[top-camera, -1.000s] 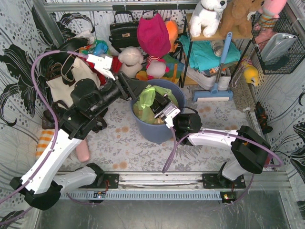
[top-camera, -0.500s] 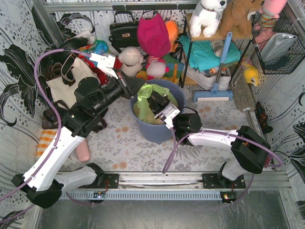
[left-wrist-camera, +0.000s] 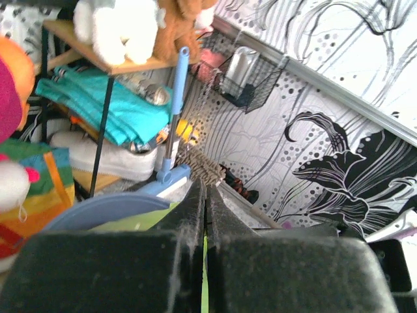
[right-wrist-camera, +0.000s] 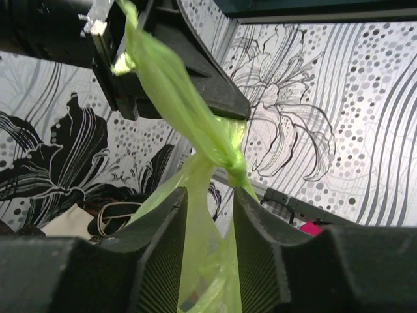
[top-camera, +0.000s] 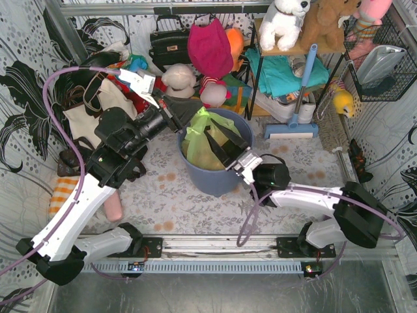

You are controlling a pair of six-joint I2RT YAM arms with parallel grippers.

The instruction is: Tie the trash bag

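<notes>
Arm (top-camera: 78, 208) outstretched, left gripper (top-camera: 190, 116) (clamped) pinching trash bag (top-camera: 203, 140)

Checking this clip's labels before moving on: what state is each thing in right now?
trash bag: standing in the bin, neck knotted
left claw: shut on the trash bag above the knot
right claw: open, straddling the bag below the knot
bin: upright, bag inside

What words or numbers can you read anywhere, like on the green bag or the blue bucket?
No text can be read in any view.
The trash bag and the blue bin show no print.
The clasp on the black handbag is too small to read.
</notes>
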